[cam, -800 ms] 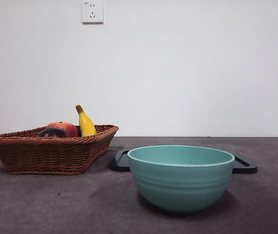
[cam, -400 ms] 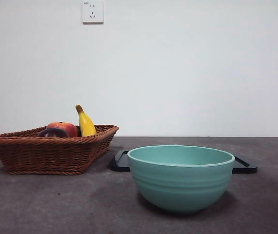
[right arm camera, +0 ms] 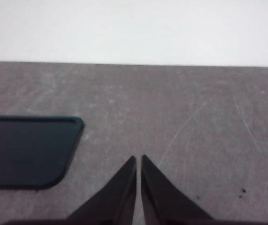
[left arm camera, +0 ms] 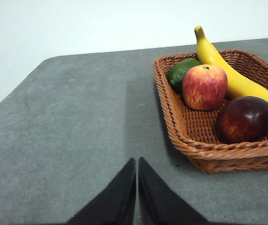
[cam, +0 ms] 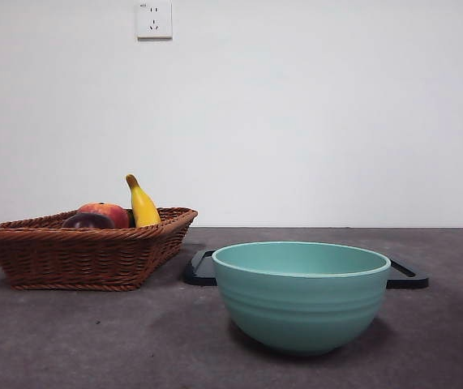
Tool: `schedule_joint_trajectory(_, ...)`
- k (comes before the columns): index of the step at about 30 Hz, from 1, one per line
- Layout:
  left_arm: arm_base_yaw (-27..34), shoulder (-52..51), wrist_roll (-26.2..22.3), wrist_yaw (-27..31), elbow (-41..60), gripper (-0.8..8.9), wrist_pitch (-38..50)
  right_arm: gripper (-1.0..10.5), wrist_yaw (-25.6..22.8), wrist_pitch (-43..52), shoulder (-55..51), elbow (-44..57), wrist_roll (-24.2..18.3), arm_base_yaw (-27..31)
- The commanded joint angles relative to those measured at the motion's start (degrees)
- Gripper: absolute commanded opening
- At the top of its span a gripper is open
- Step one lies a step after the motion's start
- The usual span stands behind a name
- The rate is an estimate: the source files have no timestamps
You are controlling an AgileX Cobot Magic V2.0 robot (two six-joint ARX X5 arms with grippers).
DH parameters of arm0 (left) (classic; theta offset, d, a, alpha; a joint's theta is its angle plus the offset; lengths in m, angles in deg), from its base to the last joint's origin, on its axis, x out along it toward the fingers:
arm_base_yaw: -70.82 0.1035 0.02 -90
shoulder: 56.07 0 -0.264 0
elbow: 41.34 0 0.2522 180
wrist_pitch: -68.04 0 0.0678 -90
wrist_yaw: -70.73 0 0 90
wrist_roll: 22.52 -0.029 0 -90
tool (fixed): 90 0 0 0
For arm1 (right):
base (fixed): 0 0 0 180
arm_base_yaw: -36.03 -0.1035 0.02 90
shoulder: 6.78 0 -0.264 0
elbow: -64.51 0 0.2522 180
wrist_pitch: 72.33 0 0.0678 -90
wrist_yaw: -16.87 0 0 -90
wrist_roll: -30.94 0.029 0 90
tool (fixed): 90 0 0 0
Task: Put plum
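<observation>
Front view first: you have a wicker basket [cam: 85, 255] at the left of the frame with the plum [cam: 87, 220] just showing above its rim, touching a red-orange fruit [cam: 108, 212] and close to a banana [cam: 142, 204]. A teal bowl [cam: 302, 296] stands at centre right, in front of a dark tray [cam: 405, 275]. Neither arm shows here.

Left wrist view: your left gripper [left arm camera: 136, 187] has its jaws pressed together, holding nothing, above bare table. The plum [left arm camera: 245, 119] sits at the right of the frame, in the basket's [left arm camera: 218, 152] near corner, against the banana [left arm camera: 227, 70]; a green fruit [left arm camera: 181, 72] lies behind the red-orange one [left arm camera: 204, 86]. So the plum lies ahead and to the right in this frame; being round, it sets no grasp axis.

Right wrist view: your right gripper [right arm camera: 138, 187] is likewise closed and empty, with only the tray [right arm camera: 28, 152] at lower left. I'd judge the left arm nearer; its jaws must open first.
</observation>
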Motion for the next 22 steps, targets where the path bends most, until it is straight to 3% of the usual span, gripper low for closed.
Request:
schedule_joint_trajectory(1,0.1,-0.1,0.1,0.2,1.2,0.07,-0.5,0.1,-0.2,-2.3,-0.2,0.3,0.8,0.0)
schedule_joint_trajectory(22,0.1,-0.1,0.1,0.2,1.2,0.07,-0.5,0.1,0.2,-2.5,-0.2,0.3,0.9,0.0)
